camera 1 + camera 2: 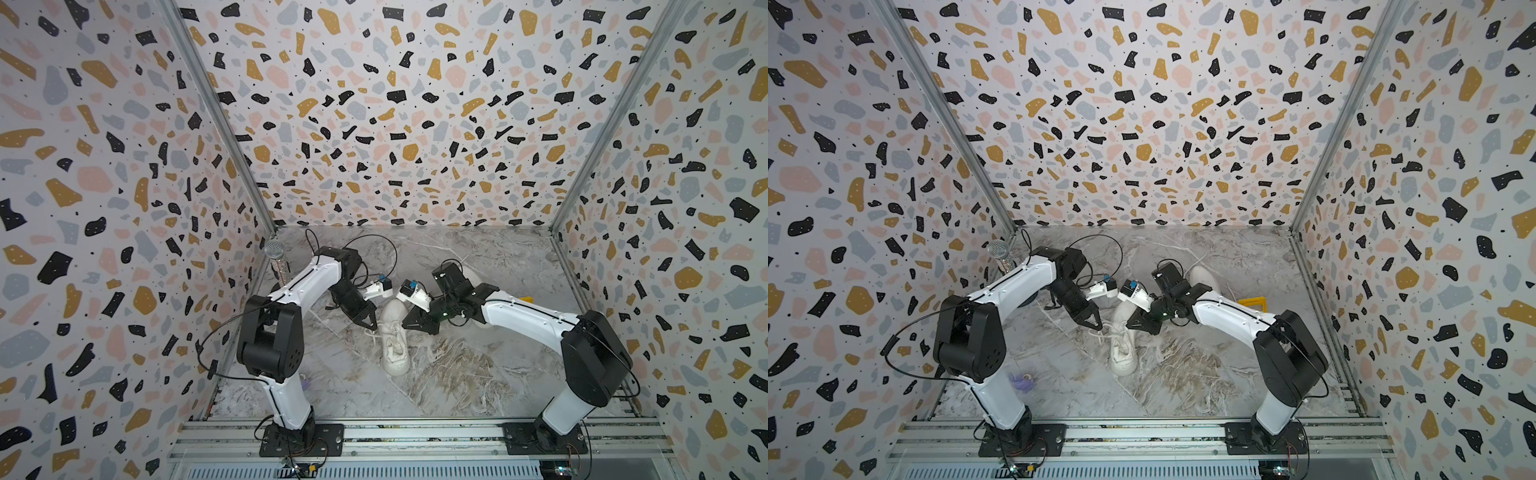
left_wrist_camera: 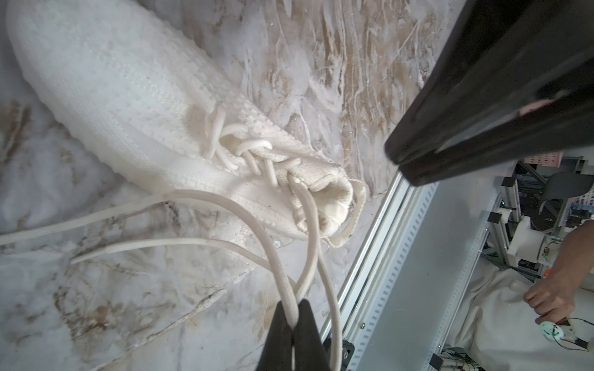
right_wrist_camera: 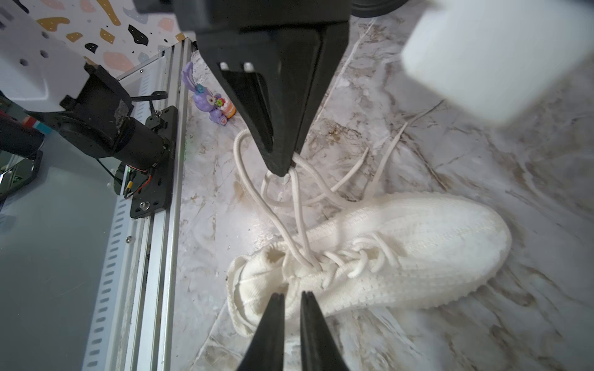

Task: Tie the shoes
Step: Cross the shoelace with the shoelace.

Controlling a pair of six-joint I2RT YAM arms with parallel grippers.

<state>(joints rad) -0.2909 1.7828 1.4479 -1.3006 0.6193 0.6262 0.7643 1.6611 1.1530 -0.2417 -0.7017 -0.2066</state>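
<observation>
Progress: early, no knot or bow yet | near shoe [image 1: 395, 340]: middle of bench [image 1: 478, 374], laces loose | left claw [image 2: 293, 310]: clenched on doubled lace [image 2: 280, 273] | right claw [image 3: 292, 295]: barely parted, empty, above near shoe | far shoe [image 1: 1203, 277]: behind right arm [image 1: 1233, 311], lacing hidden

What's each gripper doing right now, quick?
Left gripper: shut, pinching the lace of the shoe.
Right gripper: open only a slit, holding nothing.
</observation>
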